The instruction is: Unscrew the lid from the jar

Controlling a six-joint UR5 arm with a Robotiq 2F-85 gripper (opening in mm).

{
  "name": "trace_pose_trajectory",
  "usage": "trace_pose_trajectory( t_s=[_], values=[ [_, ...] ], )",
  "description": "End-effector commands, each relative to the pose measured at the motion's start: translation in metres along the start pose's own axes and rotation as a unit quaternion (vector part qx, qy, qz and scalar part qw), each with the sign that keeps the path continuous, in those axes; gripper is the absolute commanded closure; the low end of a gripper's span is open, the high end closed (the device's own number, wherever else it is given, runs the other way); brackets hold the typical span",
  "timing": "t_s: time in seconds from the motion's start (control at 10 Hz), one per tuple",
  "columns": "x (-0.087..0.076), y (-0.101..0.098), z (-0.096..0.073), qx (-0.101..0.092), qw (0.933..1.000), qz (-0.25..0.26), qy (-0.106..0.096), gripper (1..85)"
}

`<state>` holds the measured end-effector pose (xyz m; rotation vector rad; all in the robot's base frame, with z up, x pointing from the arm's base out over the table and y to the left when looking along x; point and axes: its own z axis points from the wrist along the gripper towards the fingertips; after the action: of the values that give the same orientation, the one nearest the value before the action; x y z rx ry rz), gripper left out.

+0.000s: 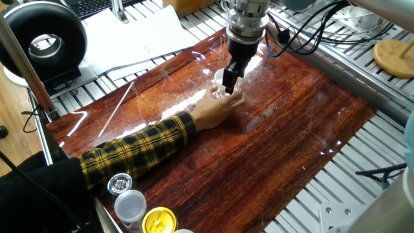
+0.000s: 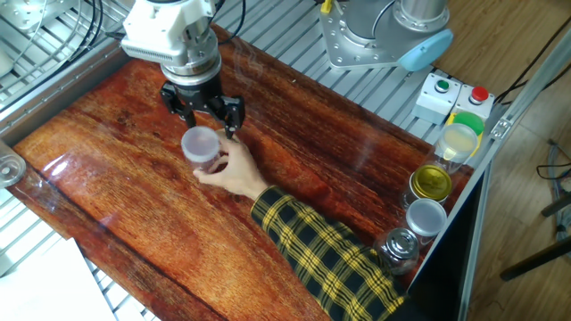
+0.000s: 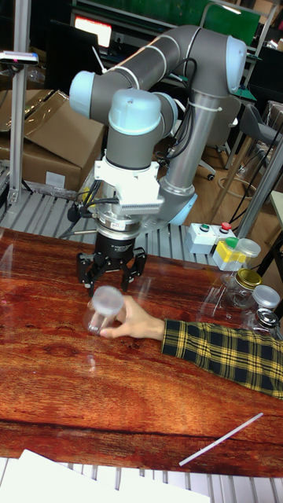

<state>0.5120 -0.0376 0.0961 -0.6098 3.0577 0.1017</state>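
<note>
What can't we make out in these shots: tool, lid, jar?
- Jar: in one fixed view the tool covers most of it; elsewhere the hand hides its lower part.
- Lid: visible from above, but whether the thread is seated or loosened is too small to tell.
- Tool: fingers spread, but contact with the lid is unclear in one view.
</note>
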Motion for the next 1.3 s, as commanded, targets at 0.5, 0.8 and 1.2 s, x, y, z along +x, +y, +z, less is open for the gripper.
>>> trace_pose_trajectory(
  t_s=[0.5,0.8,1.2],
  values=[
    [-0.020,-0.002,-0.001,0.003,0.9999,0.007,-0.007,16.3],
    [-0.019,0.004,0.002,-0.008,0.9997,-0.020,-0.009,16.3],
    [-0.008,-0.002,0.003,0.003,0.9996,-0.028,-0.007,16.7]
  ],
)
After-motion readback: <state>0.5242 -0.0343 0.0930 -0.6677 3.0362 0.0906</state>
